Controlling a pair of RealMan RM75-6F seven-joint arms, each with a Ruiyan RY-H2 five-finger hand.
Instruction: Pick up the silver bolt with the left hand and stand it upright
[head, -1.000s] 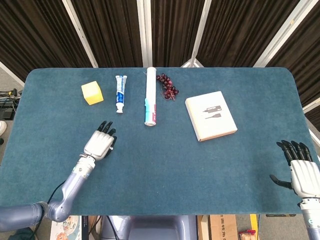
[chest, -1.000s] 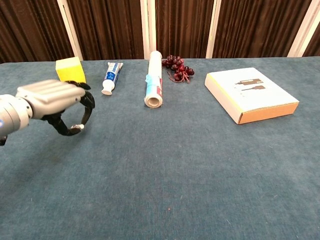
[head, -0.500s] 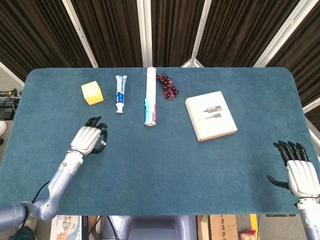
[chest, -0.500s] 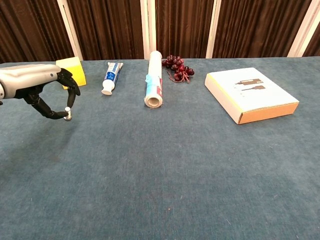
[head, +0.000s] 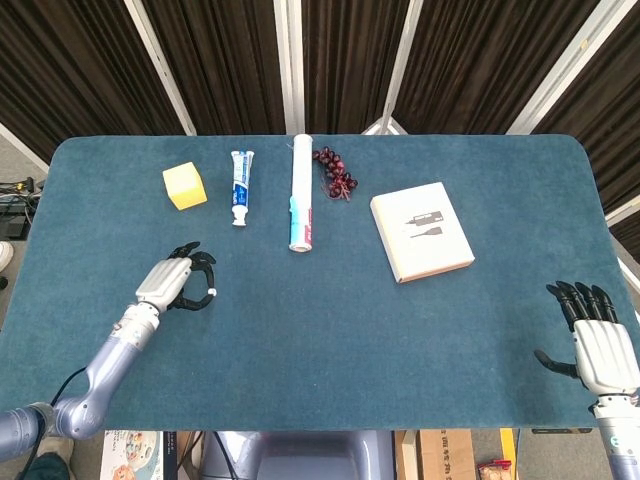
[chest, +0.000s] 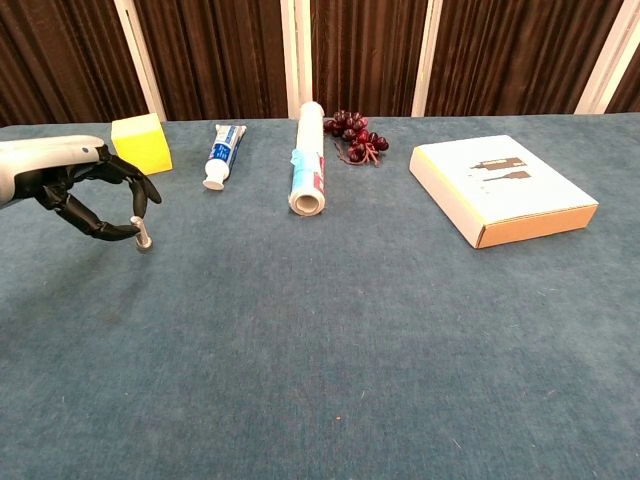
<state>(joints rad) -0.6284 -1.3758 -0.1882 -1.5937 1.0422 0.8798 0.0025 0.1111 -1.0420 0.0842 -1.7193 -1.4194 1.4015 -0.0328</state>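
The silver bolt (chest: 142, 234) is small and stands nearly upright, head down, its lower end at or just above the blue cloth. My left hand (chest: 70, 186) pinches it between thumb and a fingertip at the left side of the table. From the head view the bolt (head: 212, 293) shows as a pale dot just right of the left hand (head: 175, 282). My right hand (head: 603, 338) is held above the near right corner with fingers apart and nothing in it; the chest view does not show it.
A yellow block (head: 185, 185), a toothpaste tube (head: 241, 185), a long white roll (head: 301, 192) and dark grapes (head: 336, 172) lie in a row at the back. A flat white box (head: 421, 231) lies right of centre. The table (head: 330, 330) is covered in blue cloth.
My left hand has lifted the bolt a little and turned it from hanging sideways to nearly upright, low over the cloth. The right hand has barely shifted.
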